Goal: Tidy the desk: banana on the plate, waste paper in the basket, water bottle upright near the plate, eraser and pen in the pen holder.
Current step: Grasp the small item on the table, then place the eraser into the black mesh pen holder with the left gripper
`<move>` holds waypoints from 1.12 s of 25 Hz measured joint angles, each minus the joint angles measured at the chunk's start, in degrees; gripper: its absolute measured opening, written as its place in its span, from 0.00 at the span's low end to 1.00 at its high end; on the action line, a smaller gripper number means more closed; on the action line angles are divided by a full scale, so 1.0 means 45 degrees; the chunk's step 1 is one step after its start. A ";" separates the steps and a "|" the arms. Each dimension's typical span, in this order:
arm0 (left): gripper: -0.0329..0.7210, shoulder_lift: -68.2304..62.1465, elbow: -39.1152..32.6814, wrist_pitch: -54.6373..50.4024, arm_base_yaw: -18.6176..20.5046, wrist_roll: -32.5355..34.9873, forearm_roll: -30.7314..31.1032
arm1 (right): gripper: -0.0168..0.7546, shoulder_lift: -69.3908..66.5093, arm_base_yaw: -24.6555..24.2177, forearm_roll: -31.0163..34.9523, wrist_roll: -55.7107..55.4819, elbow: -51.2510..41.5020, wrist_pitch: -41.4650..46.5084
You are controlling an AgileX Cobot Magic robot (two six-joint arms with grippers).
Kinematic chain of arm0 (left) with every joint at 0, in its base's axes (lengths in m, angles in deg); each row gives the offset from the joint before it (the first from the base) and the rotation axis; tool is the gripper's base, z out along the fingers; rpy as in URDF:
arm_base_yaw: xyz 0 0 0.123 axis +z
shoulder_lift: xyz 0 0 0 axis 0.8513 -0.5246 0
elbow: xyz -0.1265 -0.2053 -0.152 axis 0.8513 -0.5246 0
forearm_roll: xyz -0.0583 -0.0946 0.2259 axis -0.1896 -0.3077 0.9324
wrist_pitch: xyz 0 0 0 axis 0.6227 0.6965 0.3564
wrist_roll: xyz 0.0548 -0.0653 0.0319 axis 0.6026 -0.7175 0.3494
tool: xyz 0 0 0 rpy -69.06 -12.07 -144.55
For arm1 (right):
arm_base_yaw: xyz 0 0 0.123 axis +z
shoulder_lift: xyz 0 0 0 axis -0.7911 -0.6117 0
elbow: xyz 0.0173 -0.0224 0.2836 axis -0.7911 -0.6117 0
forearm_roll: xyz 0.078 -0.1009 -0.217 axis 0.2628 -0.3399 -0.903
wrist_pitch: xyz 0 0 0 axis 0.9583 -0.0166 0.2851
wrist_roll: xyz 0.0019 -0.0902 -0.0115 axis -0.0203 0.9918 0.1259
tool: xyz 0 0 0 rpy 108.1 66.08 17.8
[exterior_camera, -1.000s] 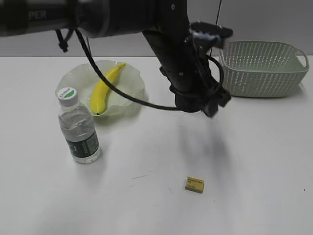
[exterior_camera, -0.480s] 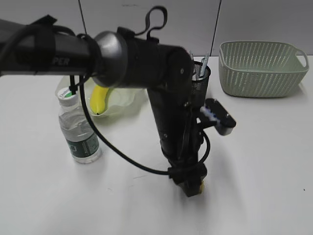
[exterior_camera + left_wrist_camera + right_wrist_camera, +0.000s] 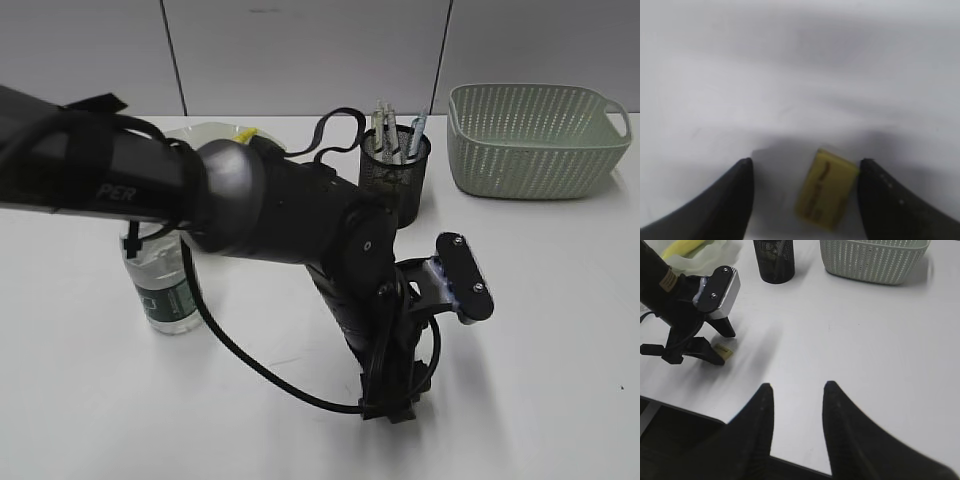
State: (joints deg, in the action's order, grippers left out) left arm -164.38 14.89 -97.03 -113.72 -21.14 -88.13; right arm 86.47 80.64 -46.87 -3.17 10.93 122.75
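A small yellow eraser [image 3: 827,195] lies on the white desk [image 3: 560,300]. My left gripper [image 3: 806,161] is open and down at the desk, one finger on each side of the eraser, which lies close to the right finger [image 3: 885,200]. In the exterior view the left gripper [image 3: 390,408] hides the eraser. The right wrist view shows the eraser [image 3: 723,351] between the left fingers. My right gripper [image 3: 798,386] is open and empty over the desk's front edge. The pen holder [image 3: 395,165] holds pens. The banana [image 3: 682,247] lies on the plate [image 3: 715,255]. The water bottle [image 3: 160,290] stands upright. The waste paper is out of view.
The lattice basket [image 3: 535,140] stands at the back right; it also shows in the right wrist view [image 3: 875,257]. My left arm [image 3: 280,215] crosses the desk's middle and hides most of the plate in the exterior view. The dark desk edge [image 3: 690,425] is just below my right gripper.
My left arm has swung from above the pen holder down toward the front, and its open fingers now straddle the eraser. The pen holder has come into view.
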 joint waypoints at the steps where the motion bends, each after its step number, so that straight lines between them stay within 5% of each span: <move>1: 0.68 0.0000 0.0000 0.0071 0.0000 0.0000 0.0069 | 0.38 0.0000 0.0000 0.0000 0.0000 0.0000 0.0000; 6: 0.28 0.0000 0.0000 -0.0127 0.0000 0.0000 0.0184 | 0.38 0.0000 0.0000 -0.0038 0.0000 0.0000 0.0000; 11: 0.29 0.0394 -0.0076 -0.0079 0.0000 -0.0027 0.0247 | 0.38 0.0000 0.0000 -0.0038 0.0000 0.0000 0.0000; 15: 0.29 0.1928 -0.0129 0.2773 0.0511 -0.0382 0.0096 | 0.38 0.0000 0.0000 -0.0038 0.0000 0.0000 -0.0012; 20: 0.29 0.2838 0.0496 0.7845 0.1920 -0.0685 -0.1788 | 0.38 0.0000 0.0000 -0.0038 0.0000 0.0000 -0.0012; 28: 0.29 0.0881 0.2834 0.7752 0.3212 -0.0737 -0.4884 | 0.38 0.0000 0.0000 -0.0050 0.0000 0.0000 -0.0002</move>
State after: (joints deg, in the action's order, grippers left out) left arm -160.41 27.64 -62.15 -99.27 -24.46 -110.11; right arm 86.47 80.64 -47.09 -3.17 10.93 122.74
